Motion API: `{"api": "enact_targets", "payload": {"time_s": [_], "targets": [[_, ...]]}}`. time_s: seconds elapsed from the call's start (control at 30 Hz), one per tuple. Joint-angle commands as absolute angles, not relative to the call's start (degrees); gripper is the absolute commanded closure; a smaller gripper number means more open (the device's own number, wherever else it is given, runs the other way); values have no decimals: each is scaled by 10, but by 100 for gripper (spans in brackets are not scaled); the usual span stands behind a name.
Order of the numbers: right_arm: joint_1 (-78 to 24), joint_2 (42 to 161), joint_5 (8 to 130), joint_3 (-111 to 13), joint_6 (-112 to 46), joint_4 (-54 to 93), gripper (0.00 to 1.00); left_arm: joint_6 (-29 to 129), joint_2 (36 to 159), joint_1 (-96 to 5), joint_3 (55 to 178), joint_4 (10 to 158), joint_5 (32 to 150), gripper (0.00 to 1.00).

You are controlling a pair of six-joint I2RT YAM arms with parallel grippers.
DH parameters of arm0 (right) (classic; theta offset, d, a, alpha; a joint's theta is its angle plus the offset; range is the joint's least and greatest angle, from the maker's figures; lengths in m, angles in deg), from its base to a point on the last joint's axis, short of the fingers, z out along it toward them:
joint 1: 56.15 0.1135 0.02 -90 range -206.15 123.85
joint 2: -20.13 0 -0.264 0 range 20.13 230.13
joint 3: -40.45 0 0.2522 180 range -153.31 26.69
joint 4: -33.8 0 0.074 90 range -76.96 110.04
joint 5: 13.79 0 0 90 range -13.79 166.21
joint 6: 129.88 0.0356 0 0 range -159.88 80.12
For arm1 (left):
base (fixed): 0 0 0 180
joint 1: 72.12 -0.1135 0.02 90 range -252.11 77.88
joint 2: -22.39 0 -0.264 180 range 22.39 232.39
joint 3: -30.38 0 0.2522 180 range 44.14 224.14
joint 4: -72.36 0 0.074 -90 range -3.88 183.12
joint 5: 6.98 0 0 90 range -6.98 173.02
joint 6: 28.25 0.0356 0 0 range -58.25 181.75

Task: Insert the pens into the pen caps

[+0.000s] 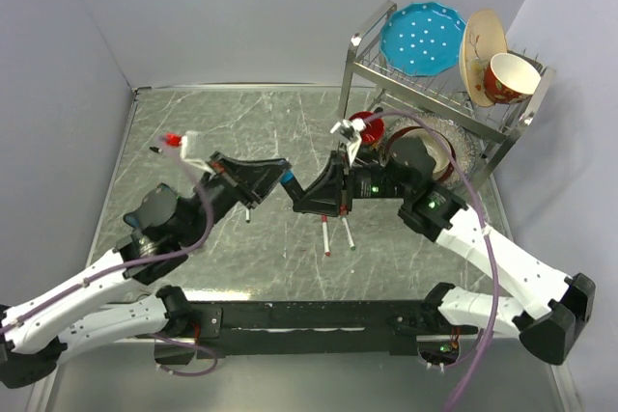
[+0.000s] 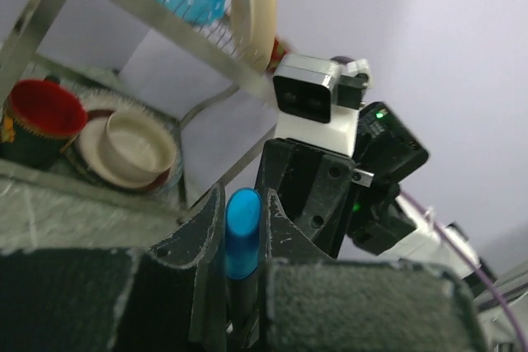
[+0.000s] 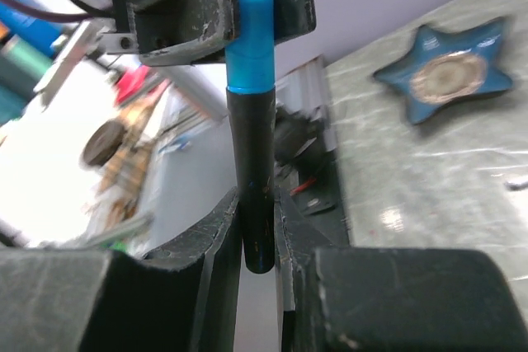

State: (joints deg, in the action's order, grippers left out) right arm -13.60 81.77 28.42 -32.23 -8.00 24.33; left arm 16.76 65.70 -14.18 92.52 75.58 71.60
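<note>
My left gripper [image 1: 280, 178] and right gripper [image 1: 297, 195] meet tip to tip above the middle of the table. In the left wrist view the left gripper [image 2: 243, 199] is shut on the blue pen cap [image 2: 242, 232]. Seen from the right wrist, the right gripper [image 3: 257, 204] is shut on the thick black-barrelled pen [image 3: 252, 162]. Its upper end sits inside the blue cap [image 3: 250, 39]. Two thin white pens, one red-tipped [image 1: 327, 236] and one green-tipped [image 1: 347, 233], lie on the table below the grippers. A third small one [image 1: 248, 216] lies under the left gripper. Some other caps are in view.
A metal dish rack [image 1: 359, 65] stands at the back right with a blue plate [image 1: 420, 38], a cream plate [image 1: 478, 45] and a red bowl [image 1: 509, 79]. A red cup [image 1: 368, 127] and stacked bowls [image 1: 449, 151] sit beneath it. A blue star-shaped dish [image 3: 445, 72] lies on the table.
</note>
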Motion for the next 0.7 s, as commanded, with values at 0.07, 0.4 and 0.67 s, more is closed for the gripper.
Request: {"api": "enact_targets", "payload": {"time_s": [0.07, 0.4, 0.67], "targets": [[-159, 718, 478, -197, -86, 361, 62, 214, 763, -262, 970, 986, 979, 99], [-159, 447, 549, -41, -80, 186, 25, 233, 955, -333, 971, 926, 983, 99], [-159, 432, 587, -64, -107, 114, 24, 200, 1125, -340, 971, 851, 1017, 95]]}}
